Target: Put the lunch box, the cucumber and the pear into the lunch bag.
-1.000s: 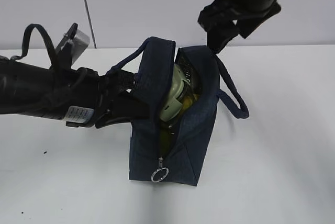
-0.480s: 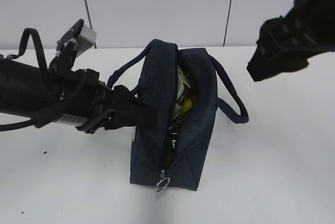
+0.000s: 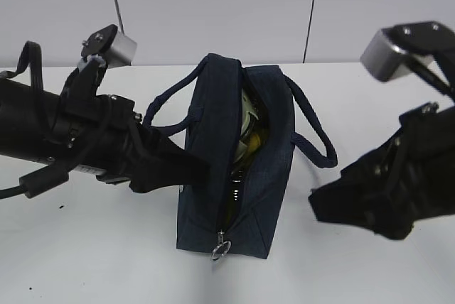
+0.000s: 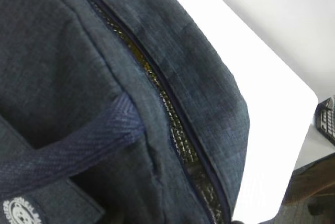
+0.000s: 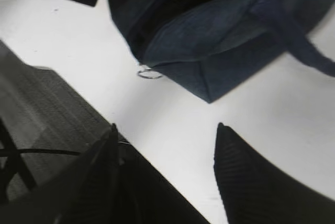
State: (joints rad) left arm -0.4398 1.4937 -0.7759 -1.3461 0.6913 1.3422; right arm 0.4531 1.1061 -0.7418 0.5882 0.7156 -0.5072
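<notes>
My right gripper (image 5: 165, 135), jaws apart and empty, sits right of the lunch bag (image 3: 266, 169); its ring pull (image 5: 150, 73) lies ahead-left. Left gripper's state hidden against the bag's left side. Lunch box (image 3: 247, 116) inside.

The left arm (image 3: 64, 133) reaches in low from the left edge of the table, lying nearly level, its wrist camera block raised above it. The left gripper (image 3: 186, 169) points right toward the table's middle, its tip pressed against the near side of the lunch bag (image 3: 234, 169); how its jaws stand cannot be told, and its own wrist view shows no fingers. The right arm (image 3: 416, 162) comes in from the right edge, angled down and leftward. The right gripper (image 5: 165, 145) hangs over the table surface near its front edge, fingers (image 5: 235, 171) spread apart with nothing between them.
</notes>
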